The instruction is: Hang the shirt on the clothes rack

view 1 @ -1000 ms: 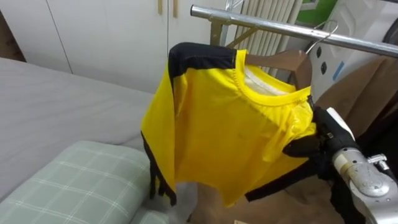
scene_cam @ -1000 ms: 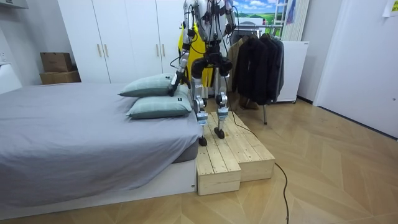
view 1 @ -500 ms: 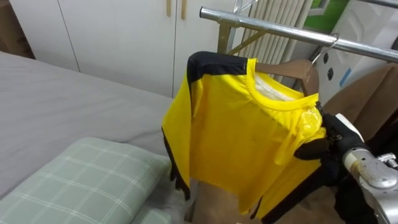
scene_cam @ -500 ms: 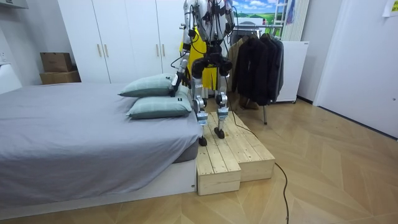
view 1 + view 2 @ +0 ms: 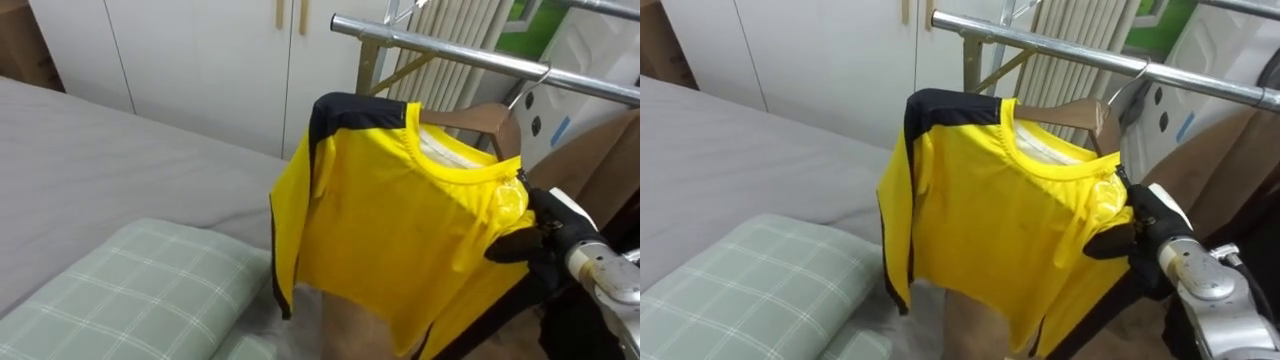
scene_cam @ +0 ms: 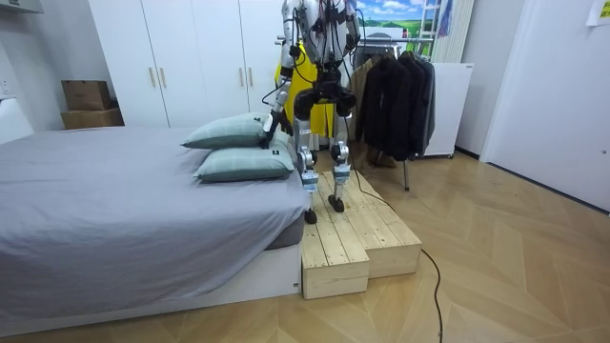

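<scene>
A yellow shirt (image 5: pixel 400 240) with black trim hangs on a wooden hanger (image 5: pixel 480 115) just under the metal clothes rail (image 5: pixel 450 52). The hanger's wire hook (image 5: pixel 532 82) is at the rail; whether it rests over the rail I cannot tell. My right hand (image 5: pixel 545 240) comes in from the right, its dark fingers curled on the shirt's shoulder at the hanger's end (image 5: pixel 1118 225). In the room view my left hand (image 6: pixel 266 134) hangs low beside the pillows. I stand on a wooden platform (image 6: pixel 348 233) between the bed and the rack.
A checked green pillow (image 5: pixel 130 295) lies on the grey bed (image 5: pixel 110 160) at lower left. White wardrobe doors (image 5: pixel 200 60) stand behind. Dark clothes (image 6: pixel 396 95) hang further along the rack. A brown garment (image 5: pixel 590 150) is at the right.
The whole picture has shifted, so the camera has turned a little. Shirt, hanger and right hand keep about the same place under the rail.
</scene>
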Tool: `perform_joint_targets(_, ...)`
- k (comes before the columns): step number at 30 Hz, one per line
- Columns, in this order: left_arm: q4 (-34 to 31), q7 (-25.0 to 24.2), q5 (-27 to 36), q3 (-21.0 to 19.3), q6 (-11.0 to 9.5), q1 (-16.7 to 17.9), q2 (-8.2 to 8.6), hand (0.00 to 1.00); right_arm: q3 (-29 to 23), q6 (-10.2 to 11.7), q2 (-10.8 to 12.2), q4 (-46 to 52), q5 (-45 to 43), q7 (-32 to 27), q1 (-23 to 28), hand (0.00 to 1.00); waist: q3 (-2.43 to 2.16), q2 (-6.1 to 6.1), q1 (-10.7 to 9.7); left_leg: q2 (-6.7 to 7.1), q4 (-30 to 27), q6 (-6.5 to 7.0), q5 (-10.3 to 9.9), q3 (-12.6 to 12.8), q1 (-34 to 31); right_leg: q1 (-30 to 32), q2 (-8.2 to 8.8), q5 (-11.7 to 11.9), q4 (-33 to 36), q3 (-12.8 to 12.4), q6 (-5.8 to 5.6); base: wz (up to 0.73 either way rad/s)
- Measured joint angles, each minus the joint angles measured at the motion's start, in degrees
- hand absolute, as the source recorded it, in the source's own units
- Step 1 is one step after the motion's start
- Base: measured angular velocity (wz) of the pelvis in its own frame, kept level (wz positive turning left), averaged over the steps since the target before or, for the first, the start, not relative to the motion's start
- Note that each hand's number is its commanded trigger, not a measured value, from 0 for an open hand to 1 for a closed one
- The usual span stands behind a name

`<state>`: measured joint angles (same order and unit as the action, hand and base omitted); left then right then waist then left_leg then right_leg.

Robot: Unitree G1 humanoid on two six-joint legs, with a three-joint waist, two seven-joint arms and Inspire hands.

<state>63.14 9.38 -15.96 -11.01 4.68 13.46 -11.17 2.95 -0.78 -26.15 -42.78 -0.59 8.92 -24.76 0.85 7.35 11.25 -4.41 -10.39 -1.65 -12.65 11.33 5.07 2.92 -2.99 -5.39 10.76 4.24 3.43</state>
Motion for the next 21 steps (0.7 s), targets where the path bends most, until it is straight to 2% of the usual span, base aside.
perform_joint_targets(11, 0.0, 0.2, 0.0, 0.0, 0.0, -0.4, -0.01, 0.0, -0.1, 2.3, 0.0, -2.1, 0.1, -0.7, 0.0, 1.0, 0.07, -0.18, 0.1, -0.08, 0.5, -0.01, 0.0, -0.1, 0.6, -0.5, -0.04, 0.0, -0.1, 0.3, 0.04, 0.0)
perform_joint_targets(21, 0.0, 0.2, 0.1, 0.0, 0.0, -0.2, -0.08, 0.0, -0.1, 2.6, 0.0, -3.6, 0.0, -1.2, 0.0, 1.0, 0.04, -0.37, 0.2, -0.02, 0.8, -0.02, 0.0, -0.2, 1.5, -1.4, -0.02, -0.1, -0.2, 0.4, 0.02, 0.0)
